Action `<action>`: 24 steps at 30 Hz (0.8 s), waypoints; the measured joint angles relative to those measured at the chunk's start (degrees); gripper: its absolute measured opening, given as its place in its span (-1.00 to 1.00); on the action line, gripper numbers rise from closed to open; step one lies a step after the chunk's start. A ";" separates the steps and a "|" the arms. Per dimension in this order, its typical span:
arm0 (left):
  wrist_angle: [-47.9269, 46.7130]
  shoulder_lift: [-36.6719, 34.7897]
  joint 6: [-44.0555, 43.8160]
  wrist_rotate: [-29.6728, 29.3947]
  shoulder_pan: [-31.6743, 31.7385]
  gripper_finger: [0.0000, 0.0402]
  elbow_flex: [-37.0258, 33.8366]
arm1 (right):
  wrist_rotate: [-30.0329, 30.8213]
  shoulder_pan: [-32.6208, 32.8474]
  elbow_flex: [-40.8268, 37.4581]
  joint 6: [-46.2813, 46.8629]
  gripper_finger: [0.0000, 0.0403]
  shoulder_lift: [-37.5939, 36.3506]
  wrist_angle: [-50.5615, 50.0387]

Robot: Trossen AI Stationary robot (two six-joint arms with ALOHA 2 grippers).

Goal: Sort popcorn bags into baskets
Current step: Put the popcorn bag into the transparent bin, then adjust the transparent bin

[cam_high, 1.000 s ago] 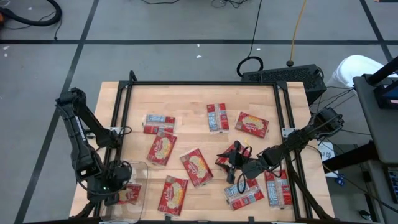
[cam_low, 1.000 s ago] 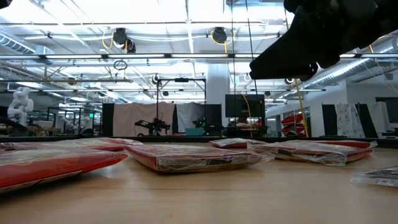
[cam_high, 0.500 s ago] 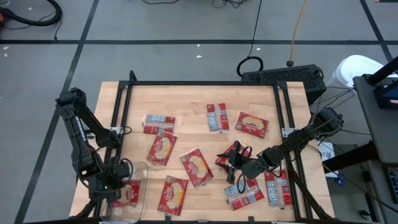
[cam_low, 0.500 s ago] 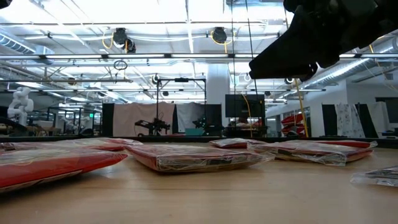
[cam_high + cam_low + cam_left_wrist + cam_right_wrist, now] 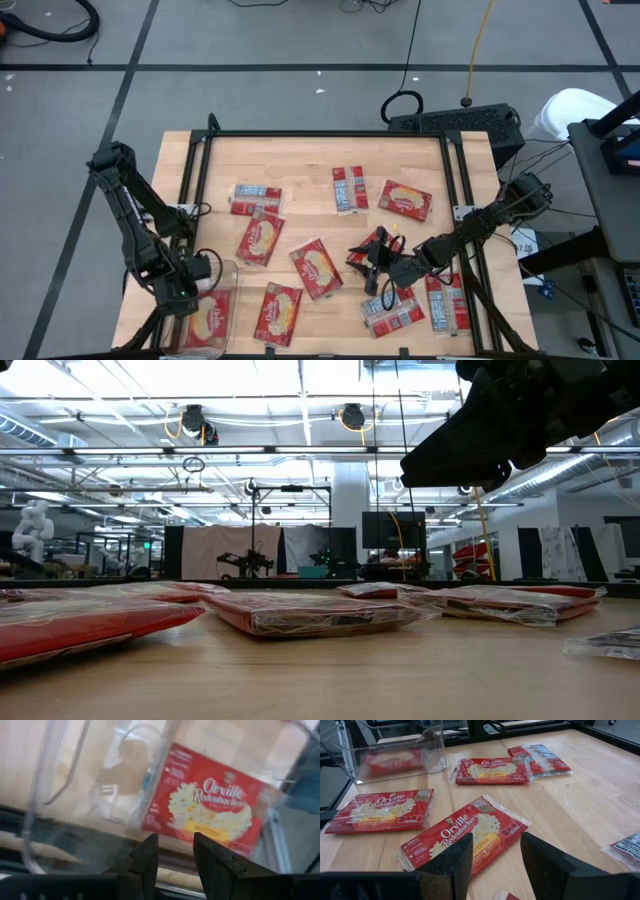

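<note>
With its fingers (image 5: 215, 865) parted and nothing between them, the left gripper (image 5: 190, 285) hangs over the clear bin (image 5: 226, 272) at the table's (image 5: 300, 170) near left corner, where one bag (image 5: 205, 800) lies flat, popcorn face up. The right gripper (image 5: 372, 262) hovers right of centre with jaws spread and empty, over a bag (image 5: 465, 836) also lying picture side up. Other bags (image 5: 257, 240) lie scattered across the table, some label side up, a few clustered at the near right.

Wooden table (image 5: 320, 160); black keyboard (image 5: 455, 122) beyond; grey floor (image 5: 300, 40).
</note>
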 joint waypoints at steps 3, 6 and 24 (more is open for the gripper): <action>-2.91 -0.02 2.87 -0.06 1.91 -0.36 0.00 | 0.00 0.00 0.00 -0.69 -0.21 0.00 -0.04; -5.93 -0.04 5.70 -1.76 4.01 -0.36 0.00 | 0.35 -0.26 0.00 -1.94 -0.21 0.00 -0.14; -7.49 -0.07 16.17 -35.16 12.91 -0.36 0.02 | 0.00 -10.86 9.50 -4.62 -0.21 -0.02 -27.69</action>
